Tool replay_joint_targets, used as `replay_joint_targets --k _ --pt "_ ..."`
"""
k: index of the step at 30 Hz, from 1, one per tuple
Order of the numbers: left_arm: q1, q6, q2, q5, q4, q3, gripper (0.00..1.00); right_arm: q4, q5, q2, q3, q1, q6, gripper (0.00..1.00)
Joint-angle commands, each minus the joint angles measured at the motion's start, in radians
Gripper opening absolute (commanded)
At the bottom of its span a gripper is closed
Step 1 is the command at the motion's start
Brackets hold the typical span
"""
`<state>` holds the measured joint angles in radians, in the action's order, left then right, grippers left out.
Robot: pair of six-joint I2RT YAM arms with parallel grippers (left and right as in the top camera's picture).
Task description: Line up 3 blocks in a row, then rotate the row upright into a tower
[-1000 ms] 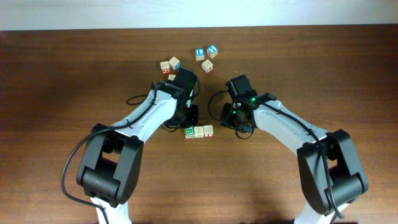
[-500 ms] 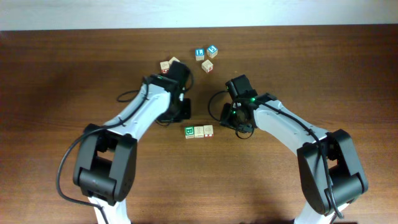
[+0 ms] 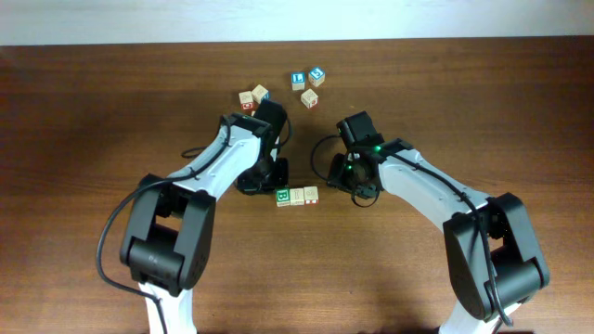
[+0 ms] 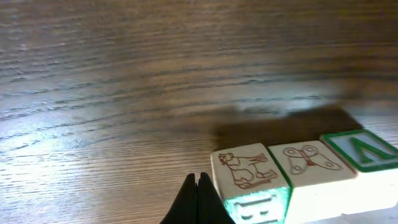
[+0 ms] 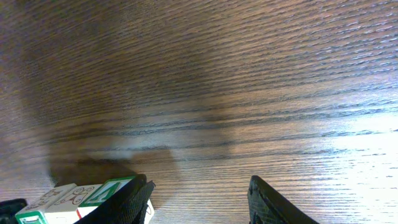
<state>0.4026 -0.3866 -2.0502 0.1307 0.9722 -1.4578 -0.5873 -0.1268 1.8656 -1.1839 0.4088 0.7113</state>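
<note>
the three blocks are sitting in a straight row, touching side to side, on the table between my two arms.

overhead view: the row's left end is showing a green face, its middle is plain, and its right end is carrying red trim. my left gripper is hovering just beside the green end. my right gripper is standing near the red end, apart from it. two blue cubes and a few other cubes are lying well apart on the far side. the overhead view is not resolving either set of jaws.

left wrist view: my left jaws are pressed together, pinching nothing. the tips are sitting at the near corner of the end block; i cannot tell whether they are touching it. this view is showing prints the overhead is not: an animal drawing, a butterfly, and a green-framed letter.

right wrist view: my right jaws are standing spread, with only bare table between the fingers. the row is appearing only in the lower left corner, just outside one finger. contact there cannot be determined.
</note>
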Motion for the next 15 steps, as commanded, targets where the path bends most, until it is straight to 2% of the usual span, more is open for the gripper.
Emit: replay_joint_targets --k 1,15 --pt "-0.003 -0.009 -0.009 0.012 -0.009 0.007 0.00 0.000 0.020 0.006 -0.005 0.003 0.007 0.52" --pt "0.003 -0.008 -0.009 0.049 -0.054 0.007 0.00 0.000 0.020 0.006 -0.005 0.003 0.007 0.52"
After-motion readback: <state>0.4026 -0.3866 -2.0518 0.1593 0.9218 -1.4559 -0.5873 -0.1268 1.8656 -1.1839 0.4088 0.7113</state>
